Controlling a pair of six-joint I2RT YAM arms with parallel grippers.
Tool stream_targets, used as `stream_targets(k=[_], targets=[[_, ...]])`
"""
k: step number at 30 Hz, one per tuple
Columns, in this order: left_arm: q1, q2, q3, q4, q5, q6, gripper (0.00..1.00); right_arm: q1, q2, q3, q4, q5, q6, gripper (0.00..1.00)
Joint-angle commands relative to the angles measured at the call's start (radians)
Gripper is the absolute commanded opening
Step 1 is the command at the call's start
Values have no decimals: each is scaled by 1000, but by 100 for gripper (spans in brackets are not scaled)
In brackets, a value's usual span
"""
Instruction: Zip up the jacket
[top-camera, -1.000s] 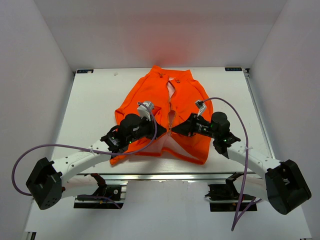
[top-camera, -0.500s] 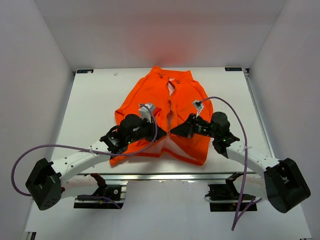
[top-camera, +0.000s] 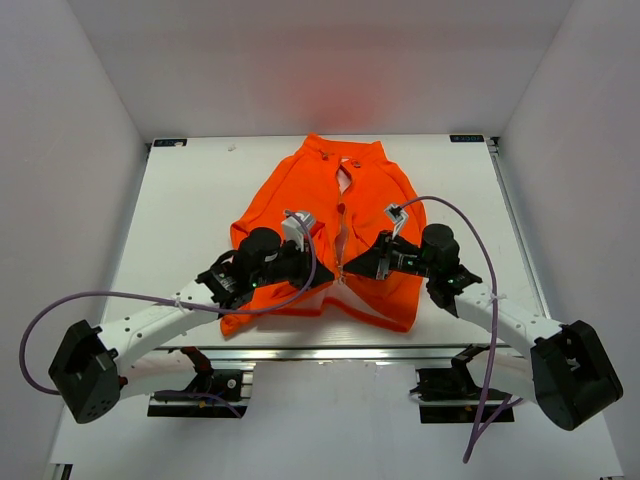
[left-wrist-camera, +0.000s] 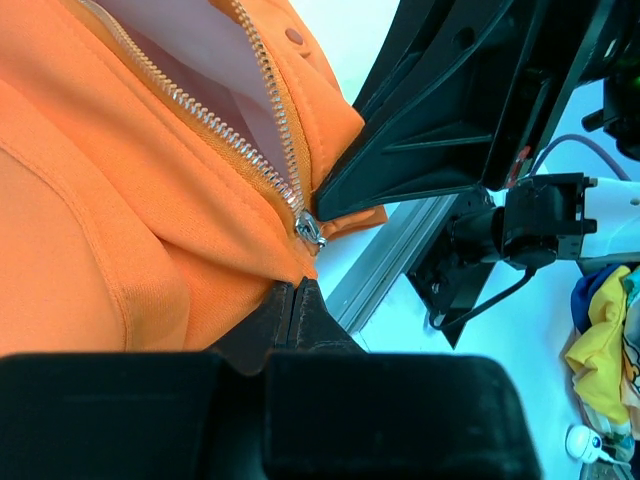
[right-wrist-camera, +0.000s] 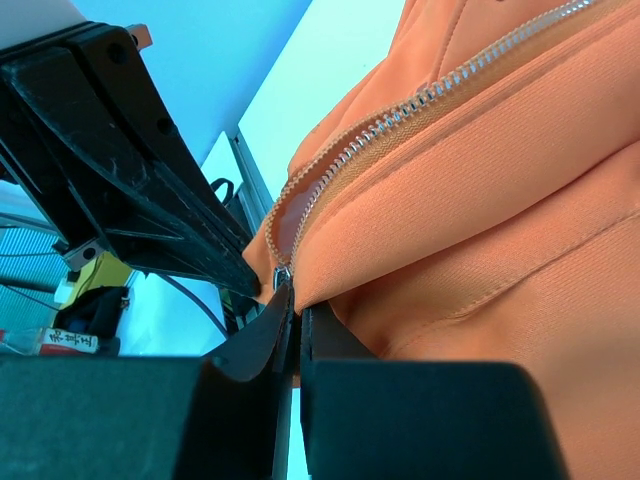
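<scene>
As the jacket (top-camera: 370, 190) lies on white tabletop (top-camera: 190, 200), both end effectors (left-wrist-camera: 297, 288) (right-wrist-camera: 292, 295) seemingly pinch it.

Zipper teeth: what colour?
Zipper teeth are silver, against the orange jacket; left wrist view shows them best.

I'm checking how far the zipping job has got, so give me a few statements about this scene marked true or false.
1. The jacket is orange. True.
2. The zipper is closed up to the collar. False: its teeth gape apart, and the slider sits low by the hem.
3. The left gripper and right gripper meet at the hem's middle. True.
4. The right gripper stands wide open. False: it is shut at the hem.
5. The jacket hangs from a hook. False: it lies on the white table.
</scene>
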Motion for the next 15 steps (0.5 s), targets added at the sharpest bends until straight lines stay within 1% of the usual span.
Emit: stream_targets(k=[1, 7, 11, 13, 14, 15], targets=[[-17, 13, 30, -72, 155, 9, 0, -20, -23, 43, 99, 53, -6, 0], [-19, 39, 30, -118, 149, 7, 0, -24, -31, 69, 59, 67, -23, 0], [-19, 39, 54, -124, 89, -13, 0, -22, -31, 83, -36, 26, -76, 0], [-19, 45, 71, -115, 58, -31, 0, -22, -60, 67, -128, 58, -119, 0], [-17, 50, 89, -104, 44, -48, 0, -20, -75, 63, -160, 72, -142, 5], [-17, 63, 100, -104, 41, -56, 0, -20, -103, 63, -236, 90, -188, 9]])
